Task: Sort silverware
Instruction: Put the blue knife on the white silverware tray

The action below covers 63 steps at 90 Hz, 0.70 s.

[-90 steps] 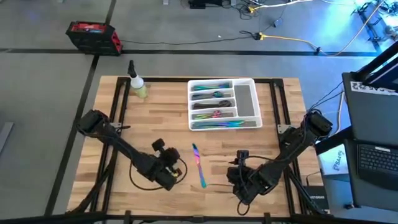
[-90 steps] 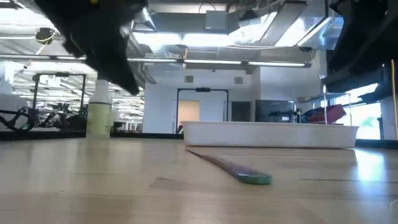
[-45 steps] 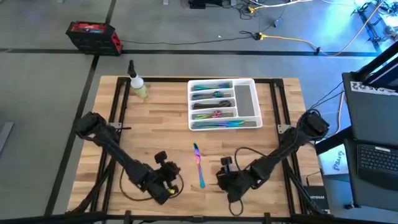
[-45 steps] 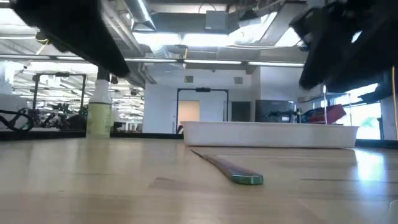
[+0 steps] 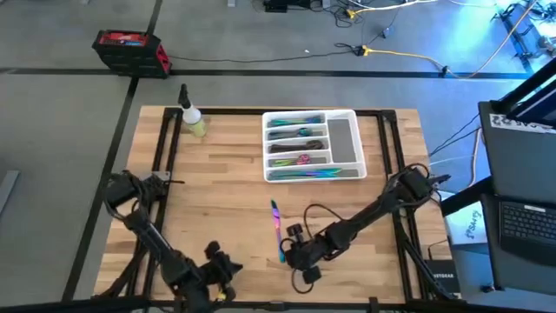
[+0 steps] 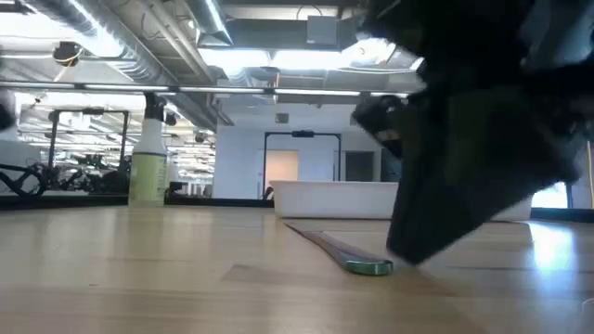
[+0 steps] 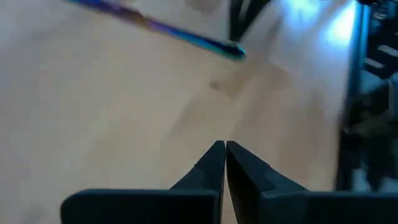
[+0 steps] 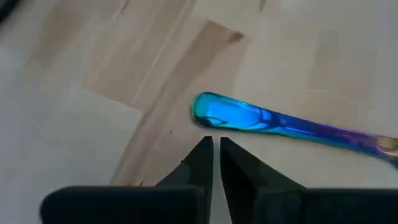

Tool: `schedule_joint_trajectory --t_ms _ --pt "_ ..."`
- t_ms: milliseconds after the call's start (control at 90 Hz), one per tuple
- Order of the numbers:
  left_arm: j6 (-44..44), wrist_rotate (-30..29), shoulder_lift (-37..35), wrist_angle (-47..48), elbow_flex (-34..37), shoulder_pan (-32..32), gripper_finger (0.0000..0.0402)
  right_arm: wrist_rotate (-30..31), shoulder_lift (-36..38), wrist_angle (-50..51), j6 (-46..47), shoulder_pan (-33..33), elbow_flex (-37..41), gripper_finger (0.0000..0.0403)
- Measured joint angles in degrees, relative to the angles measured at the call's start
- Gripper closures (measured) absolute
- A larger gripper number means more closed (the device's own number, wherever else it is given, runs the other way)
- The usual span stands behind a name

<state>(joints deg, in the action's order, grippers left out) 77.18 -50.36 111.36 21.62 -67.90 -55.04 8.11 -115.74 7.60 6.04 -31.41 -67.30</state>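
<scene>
One iridescent piece of silverware [image 5: 277,229] lies flat on the wooden table, in front of the white tray [image 5: 343,139]. Its rounded blue end [image 8: 219,116] points toward the near edge. Several more iridescent pieces [image 5: 300,146] lie in the tray's compartments. My right gripper [image 8: 212,144] is shut and low over the table. Its tips stand just short of that rounded end, with a strip of bare wood between. In the low view the right gripper [image 6: 464,176] looms dark beside the piece [image 6: 345,256]. My left gripper [image 7: 224,148] is shut over bare wood by the near edge [image 5: 221,269].
A spray bottle with yellowish liquid [image 5: 192,116] stands at the far left. The tray stands at the table's far middle. Black frame rails [image 5: 165,148] run along both table sides. Bare wood lies between the loose piece and the tray.
My left gripper has drawn back toward the table's near edge, away from the loose piece. My right gripper has gone toward the table's left edge and now has its tips at the piece's near, rounded end.
</scene>
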Motion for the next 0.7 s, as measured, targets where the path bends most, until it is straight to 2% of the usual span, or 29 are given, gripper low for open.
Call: schedule_joint_trajectory --t_ms 167,289,433,567,700 --pt "6.45 0.42 4.1 -3.71 0.04 -2.02 0.0401 -1.89 -3.19 -1.96 -2.81 1.11 -3.08 0.0398" --pt "9.17 0.43 5.69 -4.54 0.04 -2.83 0.0401 -4.12 -6.12 -8.34 -6.51 2.67 -6.46 0.0401" --pt "8.53 0.17 5.78 -3.34 0.04 -2.87 0.0401 -3.53 -9.09 -12.01 -9.98 5.34 -12.11 0.0402" --pt "7.92 0.05 5.76 -2.29 0.04 -2.24 0.0401 -0.72 -10.51 -8.4 -13.39 7.63 -15.97 0.0402" --pt "7.91 -0.07 5.76 -2.46 0.04 -1.87 0.0401 0.3 -8.43 0.99 -15.24 8.6 -19.56 0.0402"
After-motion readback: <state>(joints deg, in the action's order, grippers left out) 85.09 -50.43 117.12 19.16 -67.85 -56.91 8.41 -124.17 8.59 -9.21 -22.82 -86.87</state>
